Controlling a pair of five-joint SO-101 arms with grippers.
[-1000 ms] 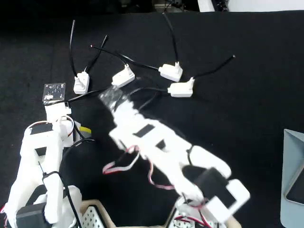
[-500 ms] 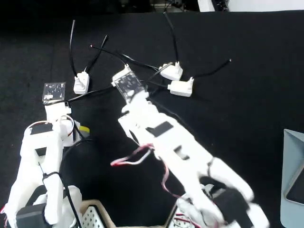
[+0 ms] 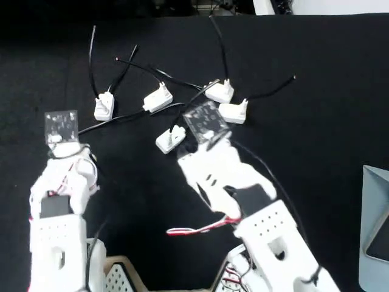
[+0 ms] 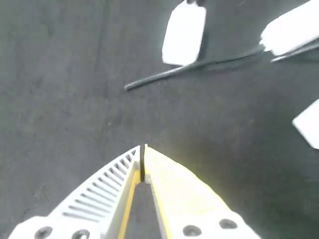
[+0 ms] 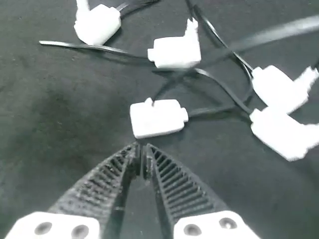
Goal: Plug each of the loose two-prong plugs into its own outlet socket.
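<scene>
White two-prong plug (image 3: 171,139) on its black cord is lying near the high view's centre on the black desk (image 3: 316,158), just beyond your right gripper (image 5: 142,158). Its fingers (image 5: 169,181) are pressing together, so you're likely needing to spread them first. Your left gripper (image 4: 143,167) is likewise closed, empty. You're counting five white plug bodies.

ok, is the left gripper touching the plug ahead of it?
Apart. Left wrist view: left gripper, fingers shut, sits short of the plug, with bare black table and a cable between them.
</scene>
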